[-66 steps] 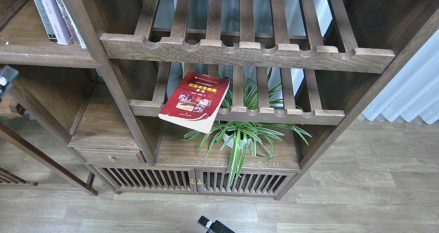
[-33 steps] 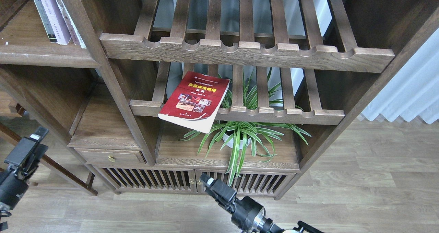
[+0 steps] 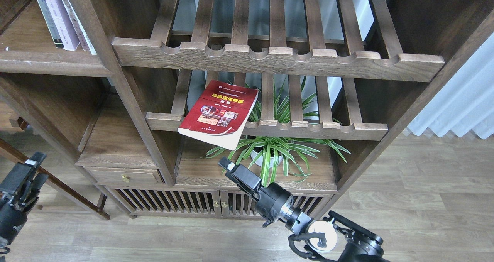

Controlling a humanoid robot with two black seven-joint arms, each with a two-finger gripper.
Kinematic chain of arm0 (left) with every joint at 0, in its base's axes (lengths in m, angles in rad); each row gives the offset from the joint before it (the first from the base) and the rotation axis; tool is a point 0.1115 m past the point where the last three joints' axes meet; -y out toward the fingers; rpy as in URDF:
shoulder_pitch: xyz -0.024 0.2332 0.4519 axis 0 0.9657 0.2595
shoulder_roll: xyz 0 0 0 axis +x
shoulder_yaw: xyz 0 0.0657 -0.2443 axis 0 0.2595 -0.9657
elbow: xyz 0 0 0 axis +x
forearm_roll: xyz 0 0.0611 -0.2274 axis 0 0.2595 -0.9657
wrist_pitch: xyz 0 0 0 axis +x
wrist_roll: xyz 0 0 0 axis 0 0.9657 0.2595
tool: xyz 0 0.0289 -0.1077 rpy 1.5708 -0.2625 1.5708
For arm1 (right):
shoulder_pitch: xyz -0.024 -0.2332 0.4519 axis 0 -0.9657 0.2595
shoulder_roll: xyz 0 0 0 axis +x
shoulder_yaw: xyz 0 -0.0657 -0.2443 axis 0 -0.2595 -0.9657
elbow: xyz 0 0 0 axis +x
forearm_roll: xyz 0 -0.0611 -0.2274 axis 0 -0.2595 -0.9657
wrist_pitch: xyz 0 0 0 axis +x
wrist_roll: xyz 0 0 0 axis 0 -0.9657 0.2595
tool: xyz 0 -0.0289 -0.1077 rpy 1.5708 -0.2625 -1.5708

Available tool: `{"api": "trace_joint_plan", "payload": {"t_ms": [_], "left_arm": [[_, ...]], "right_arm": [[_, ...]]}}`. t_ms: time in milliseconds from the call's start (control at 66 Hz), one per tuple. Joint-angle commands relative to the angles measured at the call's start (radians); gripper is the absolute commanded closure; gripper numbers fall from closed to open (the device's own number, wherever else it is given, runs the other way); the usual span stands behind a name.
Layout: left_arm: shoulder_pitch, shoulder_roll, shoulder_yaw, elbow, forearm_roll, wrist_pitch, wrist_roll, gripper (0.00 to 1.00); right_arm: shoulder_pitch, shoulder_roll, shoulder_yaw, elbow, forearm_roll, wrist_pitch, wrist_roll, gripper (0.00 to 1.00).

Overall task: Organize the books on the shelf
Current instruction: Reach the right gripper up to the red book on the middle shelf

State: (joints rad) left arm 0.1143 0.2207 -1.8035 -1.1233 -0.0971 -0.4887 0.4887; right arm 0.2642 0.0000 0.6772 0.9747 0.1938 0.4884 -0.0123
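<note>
A red book with a yellow title and photos lies flat on the lower slatted rack, its near corner hanging over the front rail. A pale lavender book stands upright among other spines on the solid dark-brown shelf at the upper left. The black-bordered cartoon book is out of view. My right gripper is just below the red book's overhanging corner, not touching it; its fingers look dark and merged. My left gripper hangs at the lower left, far from the books.
An upper slatted rack with a scalloped rail spans the top. A potted spider plant stands on the board under the red book, right beside my right gripper. A small drawer and slatted cabinet doors sit below. A white curtain hangs at the right.
My right arm rose from the bottom edge to just under the red book. My left gripper dropped from the upper left edge to the lower left. The book has not moved.
</note>
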Motion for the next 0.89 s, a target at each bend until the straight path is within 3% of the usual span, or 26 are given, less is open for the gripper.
{"api": "trace_joint_plan", "payload": {"t_ms": [0, 364, 576, 879], "left_arm": [[-0.002, 0.0, 0.001, 0.0, -0.003, 0.0, 0.0, 0.0], [-0.008, 0.003, -0.002, -0.003, -0.003, 0.0, 0.0, 0.0], [-0.012, 0.005, -0.004, -0.006, -0.007, 0.0, 0.0, 0.0], [-0.01, 0.005, -0.004, -0.003, -0.009, 0.0, 0.0, 0.0]], "right_arm": [[0.021, 0.0, 0.008, -0.004, 0.001, 0.0, 0.0, 0.01], [0.119, 0.0, 0.013, -0.073, 0.001, 0.0, 0.0, 0.01], [0.124, 0.0, 0.01, -0.063, 0.01, -0.148, 0.003, 0.01], [0.174, 0.0, 0.01, -0.048, 0.026, -0.152, 0.038, 0.01]]}}
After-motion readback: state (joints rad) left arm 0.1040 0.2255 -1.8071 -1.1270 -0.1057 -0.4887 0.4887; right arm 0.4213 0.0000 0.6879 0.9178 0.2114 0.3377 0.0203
